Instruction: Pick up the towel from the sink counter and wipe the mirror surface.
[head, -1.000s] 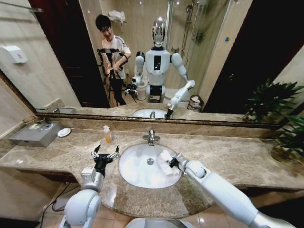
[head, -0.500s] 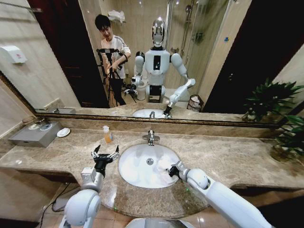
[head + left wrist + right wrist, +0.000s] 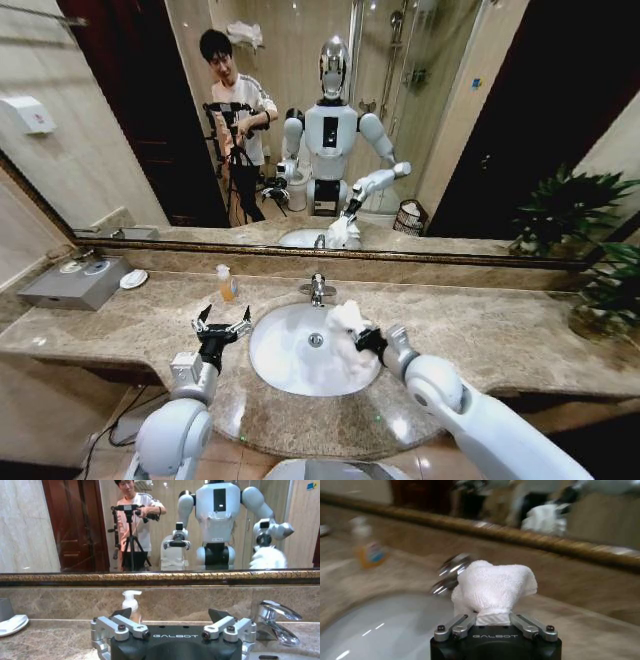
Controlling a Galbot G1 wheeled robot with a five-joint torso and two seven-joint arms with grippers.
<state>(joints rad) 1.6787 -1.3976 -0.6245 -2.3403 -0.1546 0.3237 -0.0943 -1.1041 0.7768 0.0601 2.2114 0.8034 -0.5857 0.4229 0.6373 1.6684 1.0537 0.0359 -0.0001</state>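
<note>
My right gripper (image 3: 364,337) is shut on the white towel (image 3: 347,318) and holds it over the right side of the oval basin (image 3: 290,355). In the right wrist view the towel (image 3: 493,586) bulges out between the fingers of the right gripper (image 3: 493,619), in front of the chrome faucet (image 3: 451,573). The sink counter (image 3: 480,330) runs under the wide mirror surface (image 3: 470,120), which reflects the towel. Over the counter to the left of the basin, my left gripper (image 3: 222,324) hovers open and holds nothing. The left wrist view shows the left gripper (image 3: 171,614) facing the mirror (image 3: 70,525).
A soap bottle (image 3: 227,283) stands left of the faucet (image 3: 318,290). A grey box (image 3: 75,282) and a small white dish (image 3: 134,278) sit at the counter's far left. Potted plants (image 3: 600,290) crowd the right end.
My right gripper has stayed shut on the towel and has lifted it up above the basin. The left arm has stayed still.
</note>
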